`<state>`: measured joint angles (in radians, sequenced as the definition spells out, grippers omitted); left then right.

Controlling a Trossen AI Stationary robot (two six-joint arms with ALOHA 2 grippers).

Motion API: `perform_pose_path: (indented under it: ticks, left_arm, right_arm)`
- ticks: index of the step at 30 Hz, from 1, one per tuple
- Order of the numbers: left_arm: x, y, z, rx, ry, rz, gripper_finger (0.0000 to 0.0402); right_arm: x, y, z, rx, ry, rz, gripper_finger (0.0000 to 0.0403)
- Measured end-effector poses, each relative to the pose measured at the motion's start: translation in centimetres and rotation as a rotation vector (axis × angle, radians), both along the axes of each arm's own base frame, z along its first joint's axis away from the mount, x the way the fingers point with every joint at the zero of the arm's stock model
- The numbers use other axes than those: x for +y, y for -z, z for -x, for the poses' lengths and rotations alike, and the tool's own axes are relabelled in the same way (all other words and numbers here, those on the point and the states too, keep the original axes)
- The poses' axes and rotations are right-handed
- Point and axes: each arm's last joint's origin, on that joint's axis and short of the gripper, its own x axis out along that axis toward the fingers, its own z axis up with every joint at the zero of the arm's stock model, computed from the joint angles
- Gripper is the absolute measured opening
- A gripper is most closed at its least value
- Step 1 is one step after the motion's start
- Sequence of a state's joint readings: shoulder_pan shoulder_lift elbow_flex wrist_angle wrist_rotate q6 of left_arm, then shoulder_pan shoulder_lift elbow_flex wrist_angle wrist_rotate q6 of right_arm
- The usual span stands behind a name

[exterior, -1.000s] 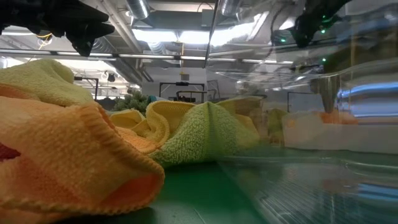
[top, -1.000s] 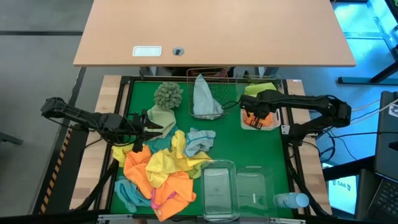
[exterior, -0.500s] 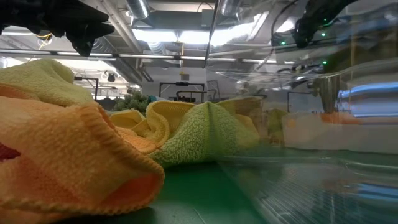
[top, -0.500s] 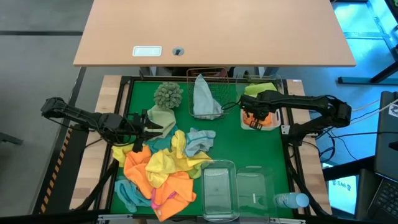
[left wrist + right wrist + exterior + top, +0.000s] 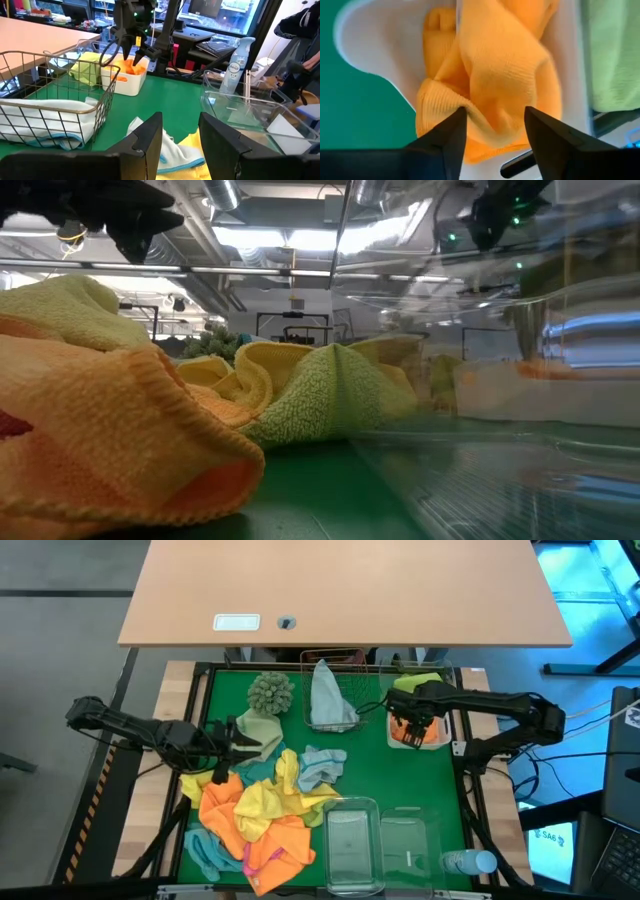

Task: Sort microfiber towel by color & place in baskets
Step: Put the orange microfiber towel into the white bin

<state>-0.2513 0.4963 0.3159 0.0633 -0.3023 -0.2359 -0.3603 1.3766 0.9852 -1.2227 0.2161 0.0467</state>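
Where crumpled, orange towel (image 5: 505, 75) axisless.

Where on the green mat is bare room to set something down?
Bare mat lies between the wire basket, the white tray and the clear tubs. The towel pile beside the left gripper is crowded.

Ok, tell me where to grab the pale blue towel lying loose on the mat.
Pinch the pale blue towel at its raised crumpled fold, coming straight down from above. It lies bunched beside the yellow towel, so a top pinch likely lifts it alone. The left tool hovers closest.
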Motion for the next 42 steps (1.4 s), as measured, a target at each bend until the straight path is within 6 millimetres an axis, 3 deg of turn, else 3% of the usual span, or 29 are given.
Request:
perform_pose_path:
  ticks: [7,11,19,28,35,42]
  left_arm:
    - [0.2,-3.0,1.0,0.168,-0.021,0.069,0.0124]
    - [0.3,-3.8,1.6,0.237,-0.014,0.156,0.0124]
    - [-0.1,-1.6,2.5,0.527,0.049,0.453,0.0124]
    - [0.1,0.6,4.5,0.882,-0.083,0.637,0.0124]
    - [0.1,1.2,4.5,0.905,-0.139,0.647,0.0123]
    - [-0.2,2.6,3.6,0.948,-0.133,0.667,0.0123]
  right_arm:
    - [-0.1,-3.3,-0.3,-0.053,0.0,0.02,0.0205]
    - [0.1,-4.8,0.2,-0.059,0.004,0.021,0.0205]
    - [1.1,-6.3,1.3,-0.222,0.076,-0.107,0.0205]
    - [4.4,-7.3,-0.8,-0.438,-0.098,-0.129,0.0205]
    - [7.5,-7.8,-2.3,-0.555,-0.256,-0.144,0.0205]
    - [9.7,-7.9,-2.5,-0.584,-0.285,-0.181,0.0205]
